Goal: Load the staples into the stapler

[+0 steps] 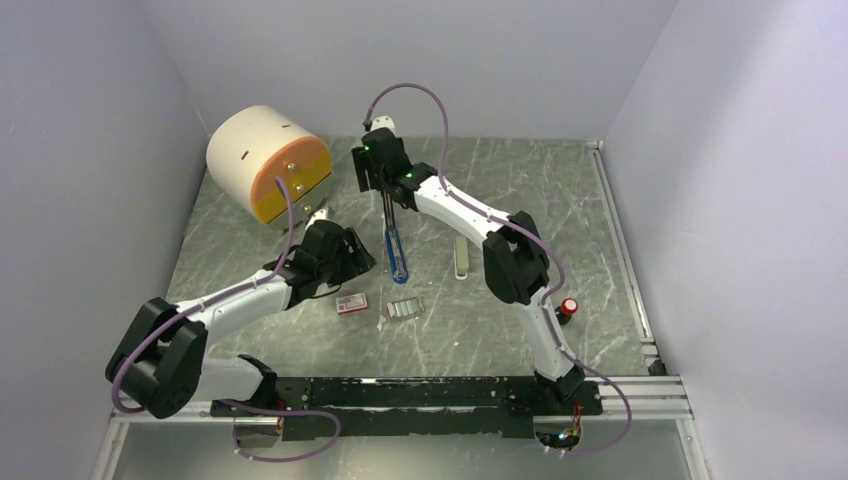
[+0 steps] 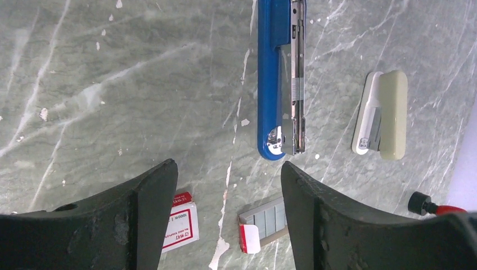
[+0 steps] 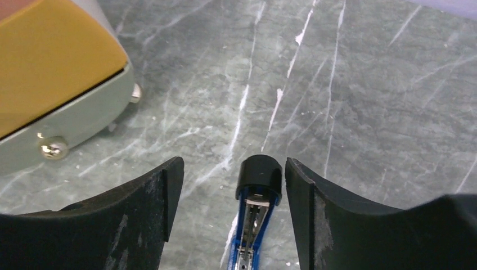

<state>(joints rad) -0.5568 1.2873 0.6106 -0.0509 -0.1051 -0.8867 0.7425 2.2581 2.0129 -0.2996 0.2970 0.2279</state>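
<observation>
Starting with the marbled table, the right arm stretches to the far centre and the left arm reaches in from 8 o'clock. Between them lies the stapler, its long axis running 12 to 6 o'clock in the top view, with the black tip of the opened cover at 12 and the rounded blue nose at 6. The metal channel is bared along its length, so it looks ready to take a strip.

The right gripper hangs over the tip of the opened cover with its jaws spread. The black cap sits between them with a gap on either side, so it grips nothing. The left gripper is likewise released and empty, just at 9 o'clock of the stapler's nose.

The staples sit on the table at about 4 o'clock from that hand, just past the nose toward the near edge. Their long axis runs roughly 3 to 9 o'clock, crosswise to the channel. The left hand is plainly the nearer. My reading is that it must draw back toward 4 o'clock, take the block, then turn it a quarter to match the channel. The little red-and-white box lies just at 9 o'clock of the staples.
</observation>
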